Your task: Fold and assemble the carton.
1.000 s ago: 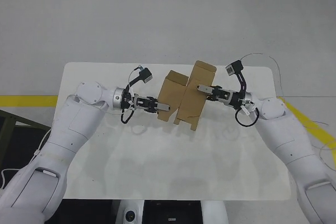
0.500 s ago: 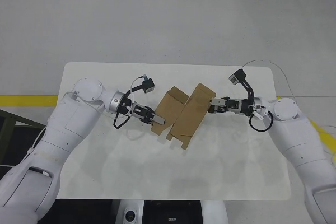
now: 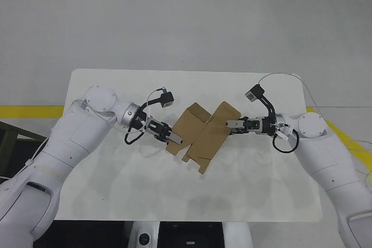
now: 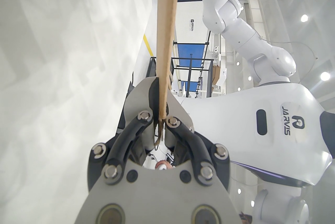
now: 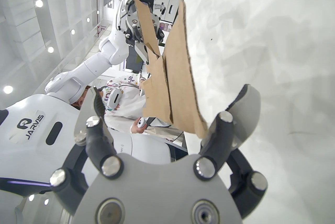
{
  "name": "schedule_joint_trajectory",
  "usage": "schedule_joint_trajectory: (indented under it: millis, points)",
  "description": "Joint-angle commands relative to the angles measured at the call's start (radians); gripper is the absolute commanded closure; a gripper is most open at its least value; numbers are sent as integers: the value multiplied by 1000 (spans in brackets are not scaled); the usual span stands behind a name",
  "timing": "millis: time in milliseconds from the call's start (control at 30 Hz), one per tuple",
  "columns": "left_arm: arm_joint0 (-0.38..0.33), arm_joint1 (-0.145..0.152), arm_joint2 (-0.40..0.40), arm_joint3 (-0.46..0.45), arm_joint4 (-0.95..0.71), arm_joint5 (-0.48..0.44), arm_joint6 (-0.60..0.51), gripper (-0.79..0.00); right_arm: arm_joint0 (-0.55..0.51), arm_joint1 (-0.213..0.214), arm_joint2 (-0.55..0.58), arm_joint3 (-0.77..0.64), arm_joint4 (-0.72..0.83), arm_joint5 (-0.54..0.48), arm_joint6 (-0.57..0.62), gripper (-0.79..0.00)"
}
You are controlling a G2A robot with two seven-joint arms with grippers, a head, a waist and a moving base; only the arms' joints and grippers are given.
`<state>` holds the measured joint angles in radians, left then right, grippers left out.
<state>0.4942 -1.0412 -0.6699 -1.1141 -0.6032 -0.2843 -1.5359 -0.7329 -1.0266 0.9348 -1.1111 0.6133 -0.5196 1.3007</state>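
Over the tabletop's [image 3: 254,186] middle, left gripper [image 4: 160,104] clamping the carton [image 3: 201,133], we should centre our wide-open right gripper [image 5: 170,95] on its edge.

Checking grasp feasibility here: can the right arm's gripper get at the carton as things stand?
Probably yes. The right gripper is open, and the carton has its near edge between its fingers with nothing blocking; the left gripper clamps the far end.
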Motion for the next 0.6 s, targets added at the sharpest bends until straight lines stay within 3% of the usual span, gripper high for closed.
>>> schedule_joint_trajectory:
  millis: [0, 100, 300, 467, 500, 533, 567]
  points:
    - [-2, 2, 10, -1, -9, 0, 0, 0, 0, 0, -5, -1, 8, -4, -4, -385]
    - [-4, 5, 21, -2, -22, 0, 0, 0, 3, -2, -15, 2, 16, -7, -7, -311]
    - [-9, 10, 34, -1, -43, 0, 0, 0, 12, -3, -30, 5, 30, -5, -5, -25]
    - [-14, 13, 36, 5, -49, 0, 0, 0, 18, -2, -37, 9, 42, -5, -5, 0]
    - [-15, 14, 35, 5, -50, 0, 0, -34, 19, -1, -38, 10, 43, -5, -5, 0]
    - [-15, 15, 33, 6, -53, -1, 0, -351, 20, -1, -39, 11, 47, -6, -6, 0]
    - [-14, 16, 30, 9, -57, -3, 3, -748, 21, -1, -39, 13, 49, -8, -8, 0]
